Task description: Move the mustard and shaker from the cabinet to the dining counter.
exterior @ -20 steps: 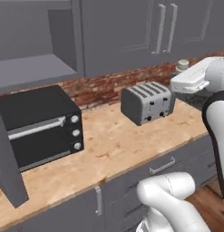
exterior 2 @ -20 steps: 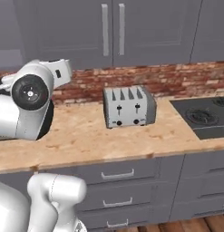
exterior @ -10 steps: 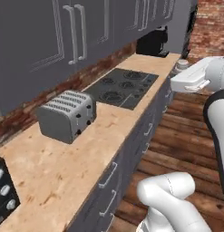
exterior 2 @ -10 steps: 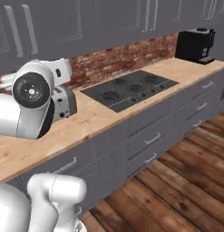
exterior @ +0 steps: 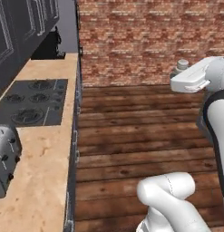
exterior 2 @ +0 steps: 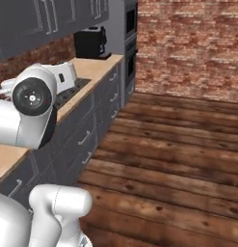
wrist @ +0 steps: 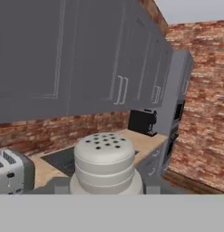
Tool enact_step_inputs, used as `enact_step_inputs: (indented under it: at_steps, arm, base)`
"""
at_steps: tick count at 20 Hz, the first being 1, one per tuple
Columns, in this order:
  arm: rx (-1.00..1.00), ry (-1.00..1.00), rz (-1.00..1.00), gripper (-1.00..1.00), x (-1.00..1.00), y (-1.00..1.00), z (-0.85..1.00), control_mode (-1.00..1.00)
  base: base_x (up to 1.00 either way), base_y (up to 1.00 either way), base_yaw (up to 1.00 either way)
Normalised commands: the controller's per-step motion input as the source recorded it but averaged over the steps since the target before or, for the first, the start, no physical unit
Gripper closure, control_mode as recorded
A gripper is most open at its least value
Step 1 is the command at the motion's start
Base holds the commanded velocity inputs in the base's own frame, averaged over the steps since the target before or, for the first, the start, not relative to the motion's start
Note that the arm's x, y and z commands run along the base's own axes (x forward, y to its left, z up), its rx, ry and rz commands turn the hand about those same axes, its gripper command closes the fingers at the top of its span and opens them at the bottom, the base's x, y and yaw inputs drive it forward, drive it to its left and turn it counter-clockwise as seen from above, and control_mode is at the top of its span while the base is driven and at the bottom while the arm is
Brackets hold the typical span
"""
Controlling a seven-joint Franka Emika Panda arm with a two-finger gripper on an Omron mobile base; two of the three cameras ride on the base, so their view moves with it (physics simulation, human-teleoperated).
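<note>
Gripper (wrist: 105,190) fingers partly closed, clamping shaker (wrist: 104,164) at base, held mid-air above wood floor (exterior: 145,136) beside worktop (exterior: 38,149). Shaker upright in hand view, perforated cap toward camera's top.

Along the worktop (exterior: 41,149), the cooktop (exterior: 29,102) is set between the toaster (exterior: 5,158) at the near end and the coffee machine (exterior: 49,45) at the far end. Wall cabinets (wrist: 77,54) are hung above the worktop, drawers (exterior 2: 89,137) fitted below it.
</note>
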Motion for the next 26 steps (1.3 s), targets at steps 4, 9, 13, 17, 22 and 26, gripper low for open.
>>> enact_step_inputs:
  at_steps: [4,9,13,17,22,26]
  arm:
    - [0.0,0.0,0.0,1.0,0.0,0.0,0.0,1.0]
    - [0.0,0.0,0.0,1.0,0.0,0.0,0.0,1.0]
    - [0.0,0.0,0.0,1.0,0.0,0.0,0.0,1.0]
    - [0.0,0.0,0.0,1.0,0.0,0.0,0.0,1.0]
    - [0.0,0.0,0.0,1.0,0.0,0.0,0.0,1.0]
    - [0.0,0.0,0.0,1.0,0.0,0.0,0.0,1.0]
  base:
    - [0.74,-0.08,-0.6]
    - [1.0,0.0,-0.3]
    - [1.0,-0.06,-0.07]
    - [1.0,-0.23,-0.01]
    - [1.0,-0.24,-0.09]
    - [1.0,-0.28,-0.14]
